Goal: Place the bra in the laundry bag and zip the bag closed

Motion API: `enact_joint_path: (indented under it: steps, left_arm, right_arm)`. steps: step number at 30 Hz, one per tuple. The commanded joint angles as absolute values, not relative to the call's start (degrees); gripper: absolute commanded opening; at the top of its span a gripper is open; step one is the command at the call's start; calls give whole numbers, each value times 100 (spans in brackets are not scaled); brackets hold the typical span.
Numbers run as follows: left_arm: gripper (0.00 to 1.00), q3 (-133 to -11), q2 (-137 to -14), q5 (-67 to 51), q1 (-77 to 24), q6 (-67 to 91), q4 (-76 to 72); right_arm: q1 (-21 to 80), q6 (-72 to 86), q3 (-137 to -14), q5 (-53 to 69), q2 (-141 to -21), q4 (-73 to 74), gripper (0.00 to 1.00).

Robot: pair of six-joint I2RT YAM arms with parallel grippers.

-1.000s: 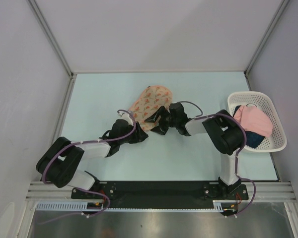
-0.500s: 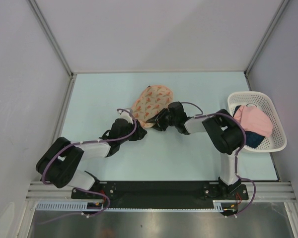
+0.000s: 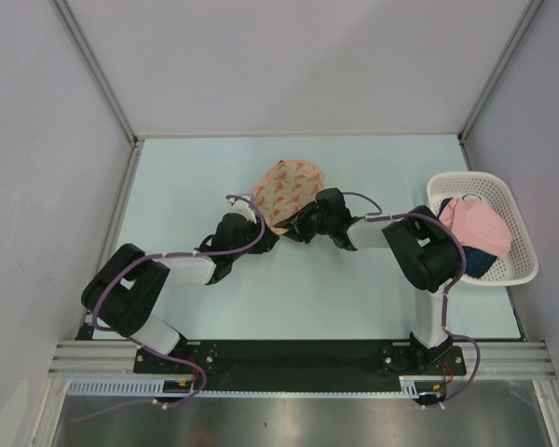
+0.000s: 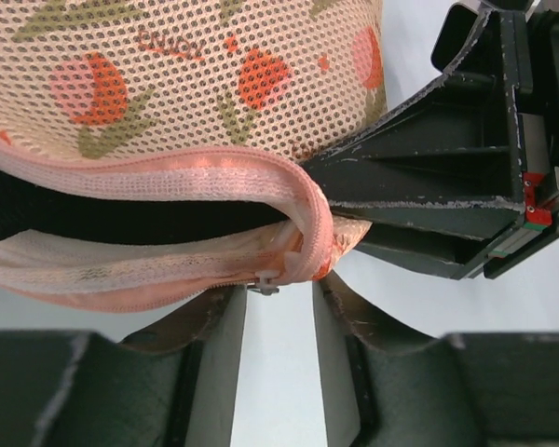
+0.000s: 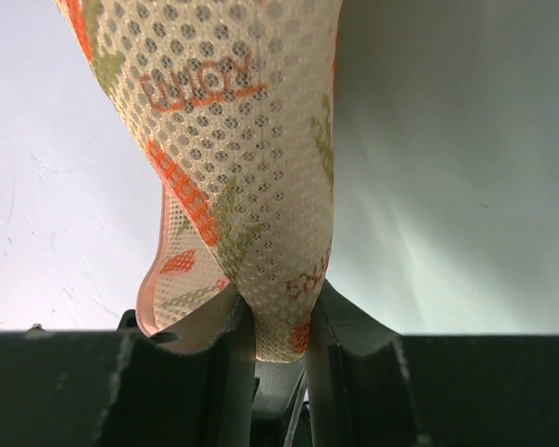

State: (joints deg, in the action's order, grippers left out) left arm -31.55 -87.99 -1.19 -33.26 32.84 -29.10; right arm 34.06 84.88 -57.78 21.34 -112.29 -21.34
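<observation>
On my overhead feed the pale green table [image 3: 186, 177] carries one white lattice basket [image 3: 520, 244] at its 3 o'clock edge, with one pink folded cloth [image 3: 475, 225] lying on top of one dark blue cloth [image 3: 475, 263] inside it, well apart from the work. The single laundry bag [image 3: 287, 184] lies near the middle of the table, a peach pouch with orange leaf marks. Both arms crowd its near end, so I cannot see the zip there: the left gripper [image 3: 263, 240] sits at the bag's 7 o'clock and the right gripper [image 3: 296, 225] at its 5 o'clock, hard against the fabric. On my left wrist feed the laundry bag [image 4: 196, 84] fills the top as open mesh, and its two pink zip edges part towards 9 o'clock. In that gap I see a dark band of black fabric, the bra [image 4: 93, 219], inside the pouch. The edges meet at a small metal zip pull [image 4: 264, 287], which hangs right at the mouth of the left gripper [image 4: 279, 321]. Its two fingers [image 4: 214, 354] stand a little apart with bare table between them. The black right gripper [image 4: 447, 186] blocks the 3 o'clock side, pressed to the pouch's end. On my right wrist feed the right gripper [image 5: 281, 340] is clamped on a fold of the laundry bag [image 5: 242, 158], whose mesh rises towards 12 o'clock.
</observation>
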Motion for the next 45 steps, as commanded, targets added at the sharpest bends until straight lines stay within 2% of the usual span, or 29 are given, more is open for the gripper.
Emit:
enact_joint_path:
  steps: [1, 4, 6, 8, 10, 13, 17, 20, 21, 22, 27, 29, 37, 42, 43, 44, 45]
  left_arm:
    - [36, -3410, -8930, -26, -3357, 3111, -3331]
    - [28, -3471, -8947, -9, -3357, 3068, -3331]
    - [20, -3498, -8921, -9, -3357, 3050, -3226]
    - [7, -3498, -8833, 279, -3349, 3050, -3138]
    - [0, -3472, -8720, 386, -3331, 3102, -2971]
    - [0, -3288, -8535, 492, -3235, 3313, -2874]
    - [0, -2989, -8149, 194, -2849, 3480, -2803]
    - [0, -2734, -7902, -88, -2611, 3638, -2717]
    - [0, -2794, -7858, -105, -2428, 3778, -2194]
    - [0, -2656, -7814, -488, -2330, 3788, -2276]
    - [0, -2373, -7488, -694, -2180, 3858, -2013]
    - [0, -2303, -7453, -1140, -2188, 3902, -2074]
    - [0, -1820, -7374, -1872, -2794, 4139, -2680]
    - [0, -1766, -7471, -1740, -2927, 4377, -3120]
    - [0, -1801, -7497, -1740, -2935, 4360, -3120]
    - [0, -1854, -7532, -1784, -2927, 4351, -3155]
    - [0, -1941, -7637, -1880, -2935, 4351, -3199]
  right_arm:
    - [3463, 8613, -5898, 2180, -10986, -2215, 27]
    - [3463, 8604, -5854, 2171, -10960, -2215, 27]
    - [3454, 8613, -5836, 2215, -10960, -2250, 25]
    - [3454, 8596, -5810, 2224, -10960, -2259, 20]
    - [3445, 8552, -5792, 2215, -10942, -2250, 18]
    - [3419, 8446, -5705, 2180, -10916, -2197, 17]
    - [3314, 8096, -5660, 2189, -10890, -2066, 4]
    - [3165, 7569, -5713, 2232, -10846, -1750, 0]
    - [3138, 7385, -5739, 2259, -10837, -1619, 0]
    - [3068, 6991, -5809, 2267, -10846, -1469, 0]
    - [2892, 5671, -6440, 2399, -10959, -312, 0]
    - [2796, 5119, -6556, 2382, -10995, -45, 0]
    - [2654, 4359, -7654, 2584, -11548, 703, 0]
    - [2689, 4727, -7323, 2768, -11444, 326, 35]
    - [2689, 4842, -7112, 2751, -11330, 186, 46]
    - [2698, 5008, -6693, 2734, -11094, -259, 63]
    - [2707, 5166, -6427, 2699, -10953, -472, 71]
